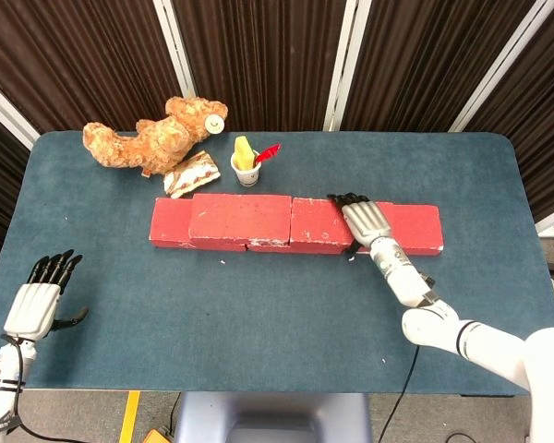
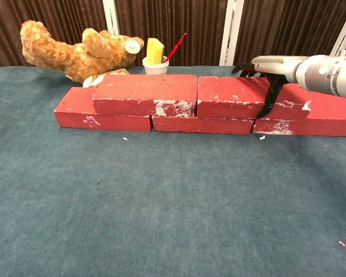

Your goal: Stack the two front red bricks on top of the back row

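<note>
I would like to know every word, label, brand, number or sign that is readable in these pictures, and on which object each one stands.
No readable text in either view.
Teddy bear: a round pale tag near its head, too small and blurred to read.
Upper red bricks: only white scuffs, no lettering.
White cup: no print visible.
Right robot hand, resting on the right upper brick: no marking legible.

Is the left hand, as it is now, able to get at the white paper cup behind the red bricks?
Probably not easily. The left hand hovers at the table's near left corner, and the red brick wall stands between it and the white paper cup; it would have to go over or around.
</note>
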Motion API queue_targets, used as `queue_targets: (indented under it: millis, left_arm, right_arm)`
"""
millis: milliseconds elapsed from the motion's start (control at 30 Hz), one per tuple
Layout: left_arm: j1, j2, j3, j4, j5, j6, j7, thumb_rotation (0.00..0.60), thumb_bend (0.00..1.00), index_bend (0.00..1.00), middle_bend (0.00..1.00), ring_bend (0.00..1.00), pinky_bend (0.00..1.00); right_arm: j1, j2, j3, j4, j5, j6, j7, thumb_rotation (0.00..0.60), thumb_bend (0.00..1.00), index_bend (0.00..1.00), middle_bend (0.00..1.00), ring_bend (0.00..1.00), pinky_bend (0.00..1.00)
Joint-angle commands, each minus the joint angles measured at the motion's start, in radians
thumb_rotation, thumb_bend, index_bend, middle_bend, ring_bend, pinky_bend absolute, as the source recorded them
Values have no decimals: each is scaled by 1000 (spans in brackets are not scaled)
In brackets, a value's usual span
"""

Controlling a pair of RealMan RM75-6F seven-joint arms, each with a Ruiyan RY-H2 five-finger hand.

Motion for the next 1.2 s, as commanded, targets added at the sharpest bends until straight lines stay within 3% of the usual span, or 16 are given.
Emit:
queue_targets:
  millis: [33, 300, 533, 867, 1200]
  left_arm:
    - [0, 0, -1, 1, -1, 0, 0, 600, 230, 0, 0, 0, 46]
    - [0, -1, -2, 3, 0, -1, -3, 600, 230, 0, 0, 0, 46]
    - [0, -1, -4, 3, -1, -2, -4, 600, 230, 0, 0, 0, 47]
    - [1, -1, -4, 5, -1, -2, -5, 600, 230, 0, 0, 0, 46]
    - [3, 0, -3, 1, 4, 4, -4, 600, 230, 0, 0, 0, 47]
  right_arm:
    - [1, -1, 0, 0, 1, 2, 1, 600, 209, 0, 110, 53, 327]
    - [6, 2, -1, -3, -1, -3, 12, 600, 210, 0, 81, 30, 310]
    - [10, 10, -5, -6, -6, -9, 16, 600, 210, 0, 34, 0, 232]
    - [15, 10, -8, -13, -2, -4, 14, 600, 66, 0, 0, 0, 175]
    - [-26, 84, -2, -113, -50, 52, 61, 600, 50, 0, 0, 0, 151]
